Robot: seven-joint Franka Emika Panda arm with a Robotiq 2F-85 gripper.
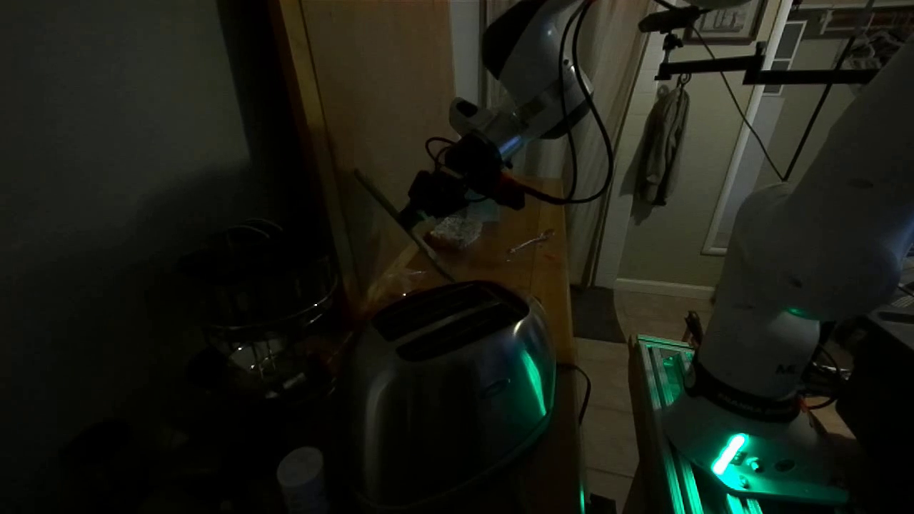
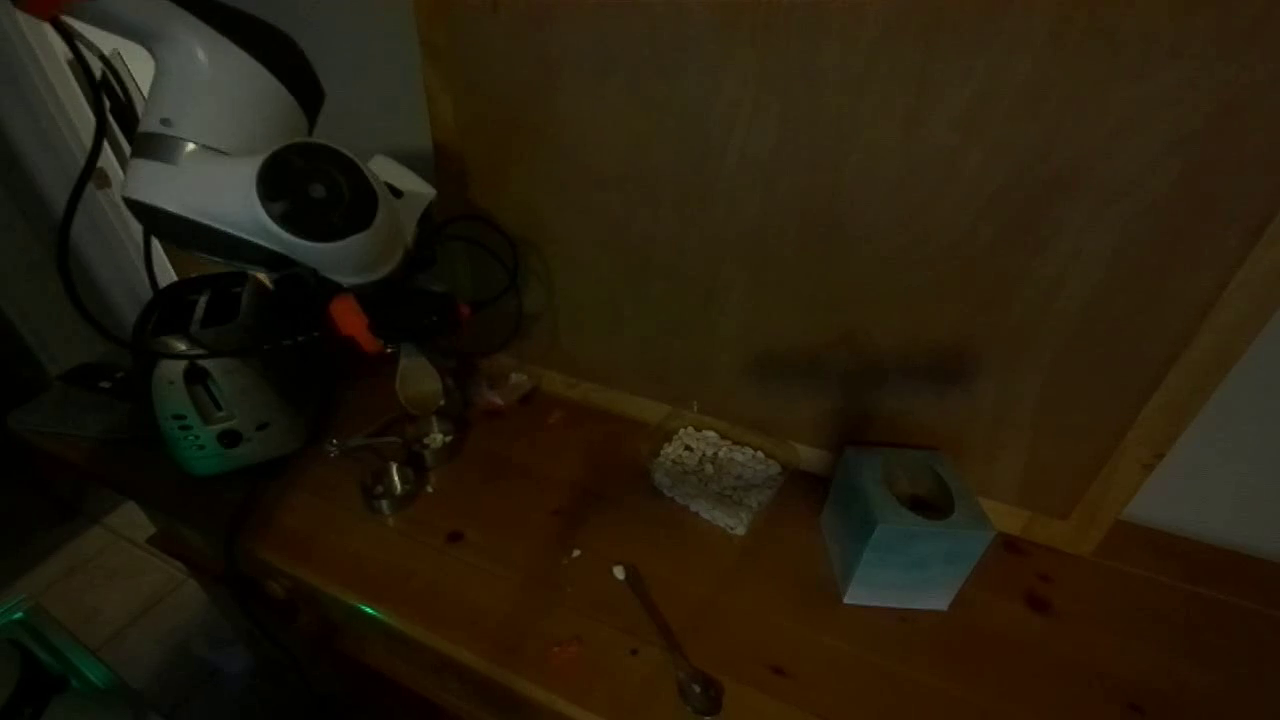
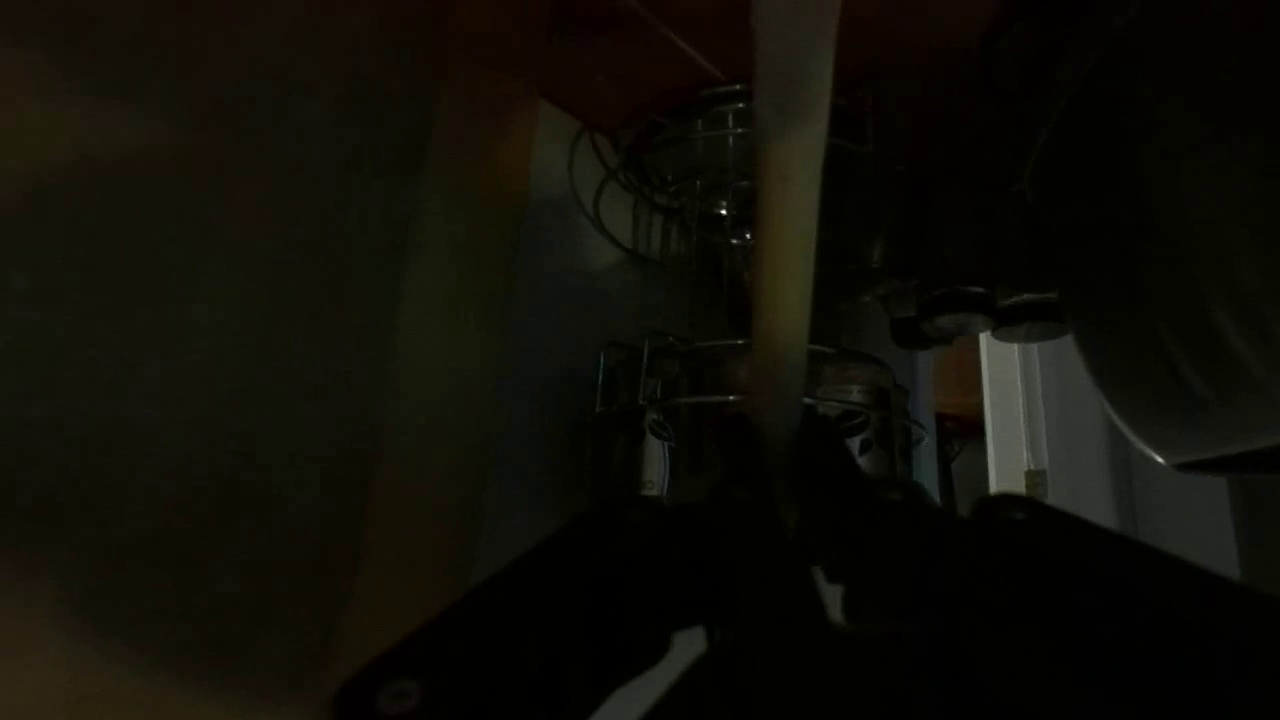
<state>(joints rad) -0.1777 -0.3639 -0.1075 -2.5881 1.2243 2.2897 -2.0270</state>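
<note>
Nearly closed, the tool (image 1: 412,215) grips a wooden spoon (image 3: 790,230) near the toaster (image 1: 446,403); a metal cup (image 2: 388,490) stands near the toaster, a tissue box (image 2: 905,540) well apart.

A long, orange-brown counter of knotty wood (image 2: 520,600) carries, toward one end, a silver metal two-slot toaster (image 1: 450,407), seen in both exterior views. Near it stand a small round silver metal cup (image 2: 387,497) and a second small metal cup (image 2: 435,460), with crumpled clear plastic (image 2: 503,390) close to the back edge. Farther along sits a boxy clear container (image 2: 718,508) full of pale, pebble-like pieces — just beside a pale blue, cube-shaped tissue box (image 2: 905,570). A dark, shiny spoon (image 2: 657,618) lies in front, bowl toward the front edge — small pale crumbs (image 2: 575,553) near its handle.
</note>
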